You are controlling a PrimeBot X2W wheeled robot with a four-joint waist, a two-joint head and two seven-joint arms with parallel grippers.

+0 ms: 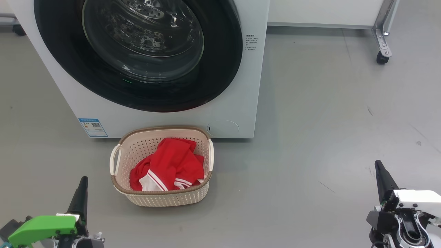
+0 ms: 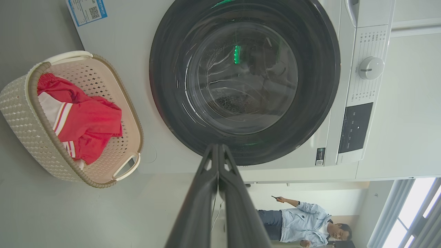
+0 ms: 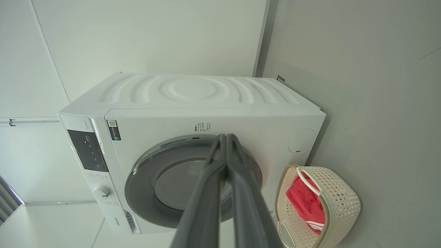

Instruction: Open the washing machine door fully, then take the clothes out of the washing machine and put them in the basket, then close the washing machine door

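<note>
The washing machine door (image 1: 141, 44), at 12 o'clock, looks shut. Red clothes (image 1: 168, 165) lie in the basket (image 1: 165, 199) on the floor just before it. The left pincer (image 1: 82, 184) at 7 o'clock and right pincer (image 1: 380, 170) at 5 are pressed together, empty. The task seems finished.

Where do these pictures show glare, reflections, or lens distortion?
Head view: pale reflections streak the washing machine door. Left wrist view: a green glint on its glass; the window is washed out. Right wrist view: the wide lens bows the edges of the washing machine.
</note>
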